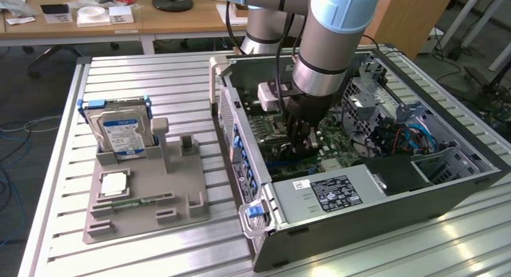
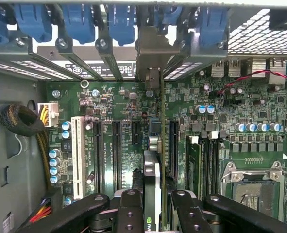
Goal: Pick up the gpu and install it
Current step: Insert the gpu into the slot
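The gpu (image 2: 153,170) stands edge-on over the green motherboard (image 2: 128,111), lined up with a long slot, and its silvery bracket (image 2: 150,56) reaches the rear slot openings. My gripper (image 2: 155,213) is shut on the card, with a black finger (image 2: 128,213) on each side of it. In the exterior view the gripper (image 1: 300,142) is down inside the open computer case (image 1: 375,205), with the dark card (image 1: 289,152) below its fingers. I cannot tell whether the card's edge sits fully in the slot.
Blue slot latches (image 2: 80,22) line the case's rear wall. Several empty expansion slots (image 2: 116,145) lie beside the card, and a CPU socket (image 2: 252,187) is further off. On the exterior view's left, a grey fixture (image 1: 143,199) holds a hard drive (image 1: 119,133) and a RAM stick (image 1: 137,200).
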Tool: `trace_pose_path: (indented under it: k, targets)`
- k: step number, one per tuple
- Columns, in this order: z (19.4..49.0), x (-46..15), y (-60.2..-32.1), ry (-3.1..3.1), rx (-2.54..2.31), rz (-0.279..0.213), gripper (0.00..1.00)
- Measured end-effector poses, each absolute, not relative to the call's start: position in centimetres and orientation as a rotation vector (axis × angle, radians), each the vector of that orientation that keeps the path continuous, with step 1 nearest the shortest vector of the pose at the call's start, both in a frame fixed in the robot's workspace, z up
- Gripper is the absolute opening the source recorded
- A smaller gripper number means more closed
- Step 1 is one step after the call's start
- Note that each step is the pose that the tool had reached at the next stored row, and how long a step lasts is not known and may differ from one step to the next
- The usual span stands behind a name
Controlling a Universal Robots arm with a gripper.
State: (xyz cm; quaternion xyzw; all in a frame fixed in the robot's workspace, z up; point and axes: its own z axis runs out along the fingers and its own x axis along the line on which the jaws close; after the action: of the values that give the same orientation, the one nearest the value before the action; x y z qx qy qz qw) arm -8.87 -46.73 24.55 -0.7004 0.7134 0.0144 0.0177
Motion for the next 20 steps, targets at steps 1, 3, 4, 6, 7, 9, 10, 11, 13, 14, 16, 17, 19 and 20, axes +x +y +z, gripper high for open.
trace_pose_path:
  k: [1,3,4,6,7,9,10,11,13,14,16,17,19,20]
  targets:
    - [24.55,-8.87,-46.73,2.217,-2.176,0.045,0.27]
    - [24.55,-8.87,-46.73,2.217,-2.176,0.045,0.27]
    - [24.55,-8.87,-46.73,2.217,-2.176,0.045,0.27]
    - [24.53,-8.87,-46.73,2.217,-2.176,0.045,0.27]
    - [24.45,-8.87,-46.73,2.216,-2.176,0.045,0.27]
    - [24.43,-8.87,-46.73,2.217,-2.176,0.045,0.27]
    - [24.43,-8.87,-46.73,2.217,-2.176,0.045,0.27]
    - [24.43,-8.87,-46.73,2.217,-2.176,0.045,0.27]
    - [24.43,-8.86,-46.73,2.217,-2.176,0.045,0.27]
    - [24.43,-8.85,-46.73,2.217,-2.176,0.045,0.27]
    - [24.43,-8.83,-46.73,2.217,-2.176,0.045,0.27]
    - [24.43,-8.82,-46.73,2.217,-2.176,0.045,0.27]
    - [24.36,-8.81,-46.72,2.216,-2.176,0.045,0.27]
    - [24.30,-8.81,-46.73,2.217,-2.176,0.045,0.27]
